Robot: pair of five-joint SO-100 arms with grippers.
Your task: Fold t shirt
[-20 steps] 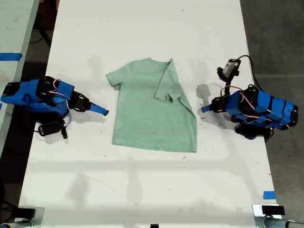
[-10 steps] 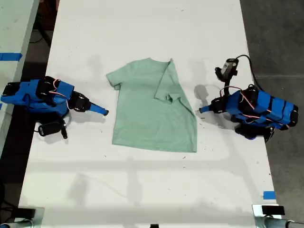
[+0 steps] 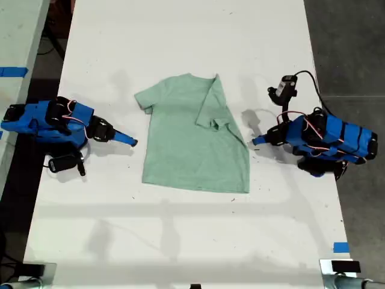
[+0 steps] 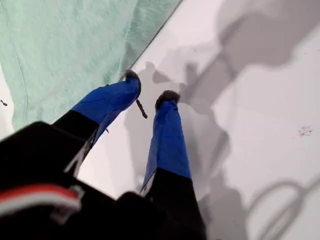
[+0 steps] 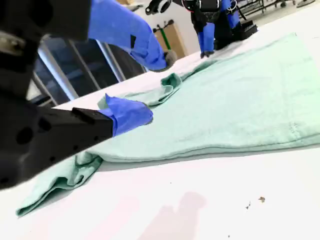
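Observation:
The pale mint-green t shirt (image 3: 192, 141) lies flat in the middle of the white table, with one sleeve (image 3: 212, 105) folded in over its body. It also shows in the first wrist view (image 4: 60, 50) and the second wrist view (image 5: 240, 100). My first gripper (image 3: 257, 140) (image 4: 150, 87) is at the exterior view's right, just off the shirt's edge above bare table, open and holding nothing. At the exterior view's left, my second gripper (image 3: 131, 141) (image 5: 155, 85) sits low beside the shirt's other edge, open and empty.
The white table (image 3: 180, 241) has bare surface around the shirt. A cable and small black camera (image 3: 287, 87) rise over the first arm. Blue tape (image 3: 340, 247) marks the table edge at the exterior view's lower right. Dark floor lies beyond both long edges.
My first gripper has crept a little toward the shirt, and its wrist camera has shifted up and toward the exterior view's left. The second arm and the shirt have not moved.

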